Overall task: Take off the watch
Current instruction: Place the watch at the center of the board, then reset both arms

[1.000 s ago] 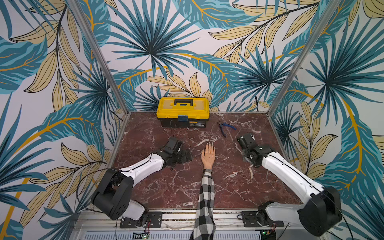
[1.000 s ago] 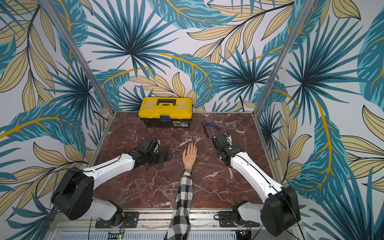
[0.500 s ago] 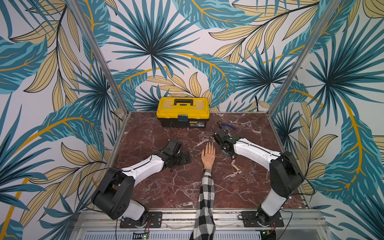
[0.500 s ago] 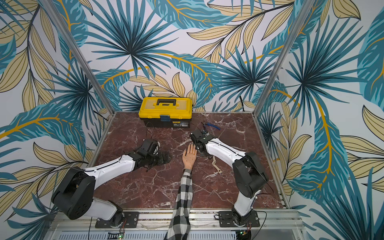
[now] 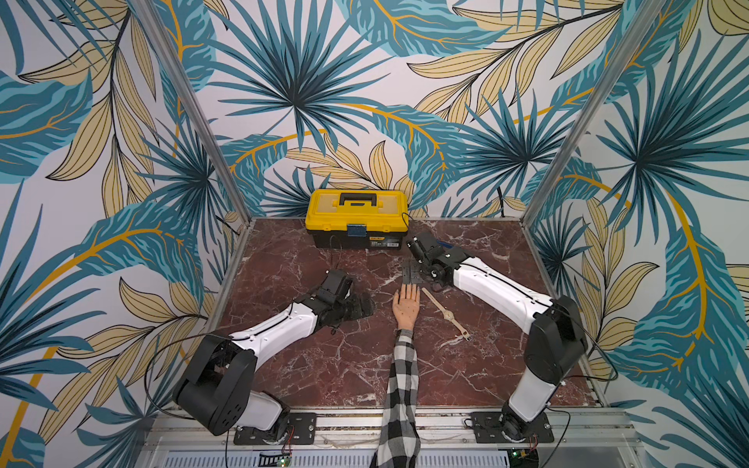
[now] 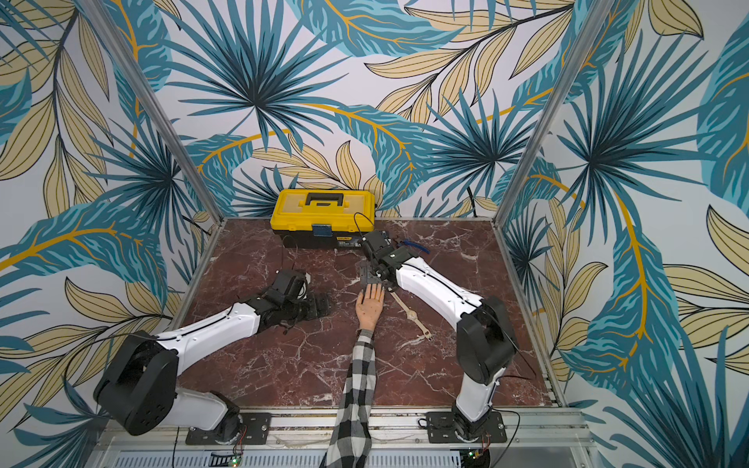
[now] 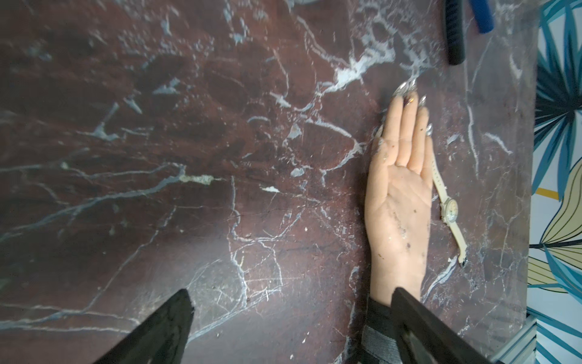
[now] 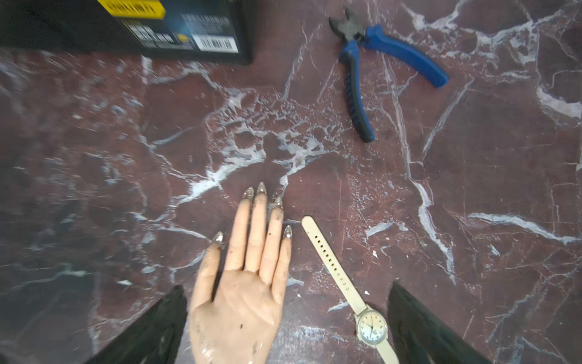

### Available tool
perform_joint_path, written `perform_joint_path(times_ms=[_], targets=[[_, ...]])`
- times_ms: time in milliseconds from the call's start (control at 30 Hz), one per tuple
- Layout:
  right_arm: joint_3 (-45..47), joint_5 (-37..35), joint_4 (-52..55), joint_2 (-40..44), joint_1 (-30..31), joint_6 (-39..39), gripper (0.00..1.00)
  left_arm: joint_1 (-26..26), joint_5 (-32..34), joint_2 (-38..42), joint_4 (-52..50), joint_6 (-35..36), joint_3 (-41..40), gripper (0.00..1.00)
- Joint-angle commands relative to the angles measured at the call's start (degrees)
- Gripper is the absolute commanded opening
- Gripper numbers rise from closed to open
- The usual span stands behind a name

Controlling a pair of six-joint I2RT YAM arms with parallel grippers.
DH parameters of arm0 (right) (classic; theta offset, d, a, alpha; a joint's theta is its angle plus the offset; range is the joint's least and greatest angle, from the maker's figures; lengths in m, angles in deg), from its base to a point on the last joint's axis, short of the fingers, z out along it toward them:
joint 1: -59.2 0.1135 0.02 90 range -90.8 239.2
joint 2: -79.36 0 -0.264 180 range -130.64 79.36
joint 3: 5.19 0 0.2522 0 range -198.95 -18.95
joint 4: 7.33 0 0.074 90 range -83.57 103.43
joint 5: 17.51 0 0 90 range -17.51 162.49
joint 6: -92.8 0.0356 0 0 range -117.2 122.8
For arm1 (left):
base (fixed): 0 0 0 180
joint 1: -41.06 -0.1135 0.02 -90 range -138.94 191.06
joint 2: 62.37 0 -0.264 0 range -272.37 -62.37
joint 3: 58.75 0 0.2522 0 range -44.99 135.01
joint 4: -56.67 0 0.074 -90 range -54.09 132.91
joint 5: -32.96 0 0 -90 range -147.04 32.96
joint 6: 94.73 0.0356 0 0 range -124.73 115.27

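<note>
Watch [image 5: 447,314] lay unstrapped at centre frame beside mannequin hand [image 5: 405,308]; left gripper [image 7: 291,291] and right gripper [image 8: 286,286] gaped empty. Removal apparently complete; retreat next.

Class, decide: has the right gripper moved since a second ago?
Yes. In a top view, the right gripper has swung toward the robot's left, from well clear of the yellow toolbox to close by its front corner.

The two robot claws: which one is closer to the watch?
The right gripper, open right by the watch strap's tip. The left gripper sits on the other side of the mannequin hand.
</note>
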Motion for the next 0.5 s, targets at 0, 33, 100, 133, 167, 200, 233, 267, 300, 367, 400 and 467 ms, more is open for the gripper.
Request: perform_joint_path(times_ms=[0,33,100,133,167,200,233,267,300,367,400,467], targets=[[4.60,3.61,-2.85,8.37,-1.78,-1.84,1.00,-1.08,5.51,4.76,-0.55,5.29,3.67,0.99],[6.57,3.26,-3.69,10.94,-2.42,-2.60,1.00,-1.17,7.79,5.54,-1.62,6.67,4.49,0.99],[11.97,2.24,-6.46,17.45,-4.76,-4.78,1.00,-1.32,14.07,7.36,-3.50,10.87,6.27,0.99],[14.18,1.86,-7.59,20.11,-5.94,-5.59,0.99,-1.46,16.61,8.08,-3.88,12.51,6.78,1.00],[17.06,1.61,-9.33,23.02,-7.33,-6.41,1.00,-1.48,19.66,8.95,-3.90,14.22,7.02,0.99],[19.72,0.95,-11.37,25.61,-8.83,-6.78,0.99,-1.66,22.45,9.82,-3.60,15.90,7.13,0.99],[22.11,0.46,-12.79,27.62,-10.46,-7.01,0.99,-1.77,25.30,10.48,-3.25,16.98,7.16,0.99],[24.34,0.49,-14.31,29.38,-12.46,-6.90,1.00,-1.96,28.25,11.04,-2.91,18.47,7.28,0.99],[26.45,0.99,-16.07,30.87,-15.05,-6.63,1.00,-2.31,30.64,11.34,-2.62,20.22,7.60,0.99],[29.15,1.57,-18.12,32.41,-19.86,-7.97,1.00,-3.33,33.24,11.80,-1.89,23.44,7.93,1.00],[30.06,0.45,-19.07,32.65,-22.14,-9.51,1.00,-3.68,35.09,12.34,0.34,25.62,6.96,0.99],[31.22,-0.87,-20.83,31.89,-25.65,-12.75,1.00,-4.50,38.53,12.86,3.71,28.97,5.74,0.99]])
